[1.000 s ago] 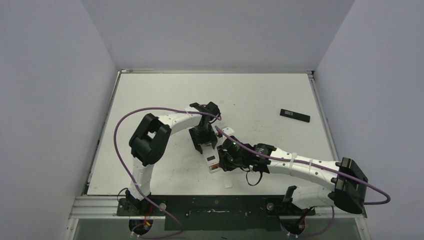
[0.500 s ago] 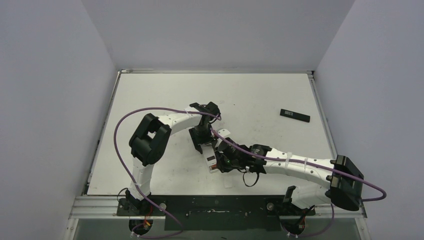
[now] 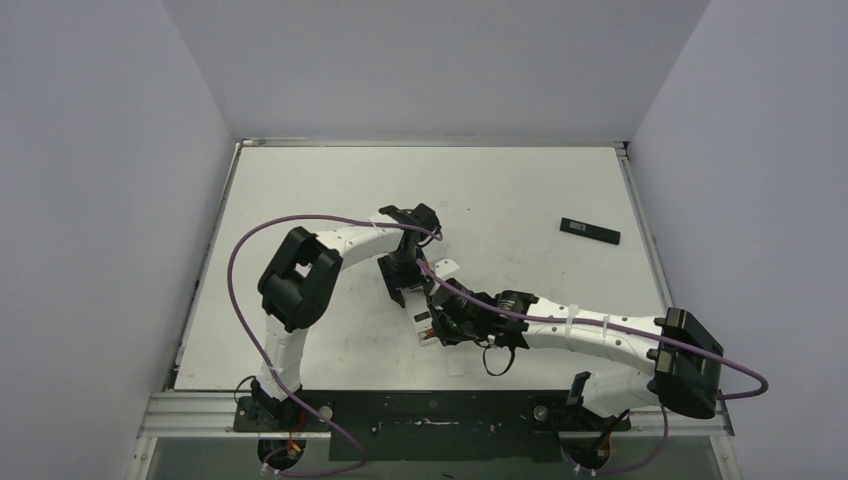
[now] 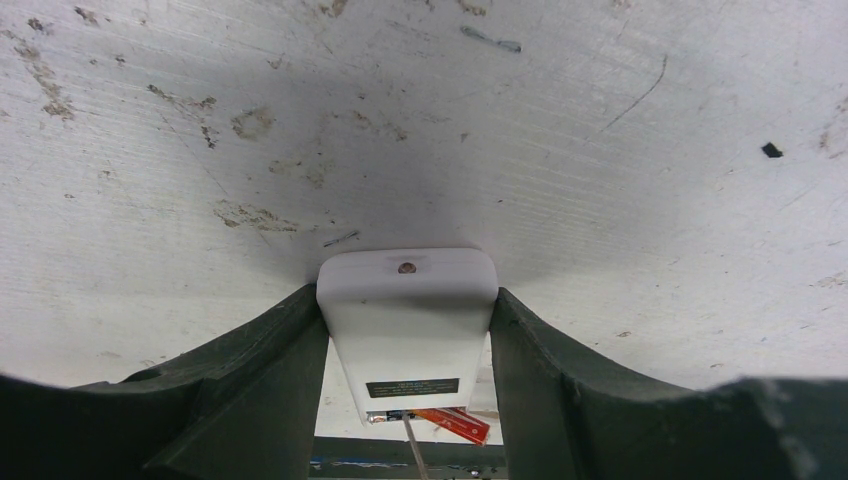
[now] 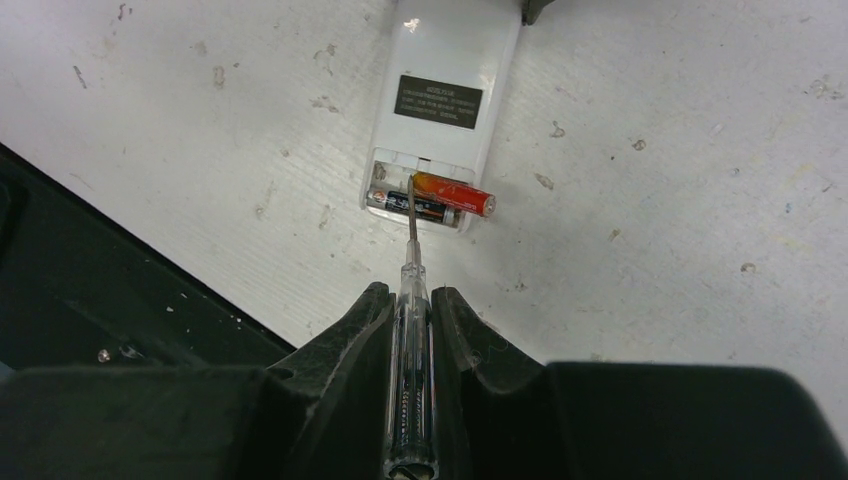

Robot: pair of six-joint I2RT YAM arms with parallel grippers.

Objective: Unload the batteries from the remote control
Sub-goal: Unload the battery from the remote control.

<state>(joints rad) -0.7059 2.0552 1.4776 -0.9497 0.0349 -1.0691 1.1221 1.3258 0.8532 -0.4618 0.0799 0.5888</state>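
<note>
At the near edge of the table (image 3: 300, 200), the two arm bases sit side by side. The right arm reaches in low from the right towards the middle of the surface.

Right gripper (image 5: 408, 295): its fingers are pressed together on a screwdriver (image 5: 410, 340) with a clear handle, which lies lengthwise between them. The thin metal shaft points away from the wrist, and its tip sits inside the open battery bay.

Remote control (image 5: 445, 60): a white body lying back-up on the table, with a dark label (image 5: 438, 101) across its middle. The uncovered bay is at the end nearest the right gripper.

Batteries: the dark battery (image 5: 415, 206) lies flat in the bay, crosswise to the remote. The reddish battery (image 5: 452, 193) lies just beyond it. It is tilted, and its right end pokes out past the side wall of the bay. The screwdriver tip meets the two cells near their left ends.

Left gripper (image 4: 407, 300): it comes down over the far end of the remote control. Its fingers are half spread and pinch the white body, one against each long side.

Just right of the left gripper, a small white piece (image 3: 448, 265) is part of the right arm's wrist.

Farther back, well apart from both arms, a black plate (image 3: 589, 230) lies flat near the right edge.
</note>
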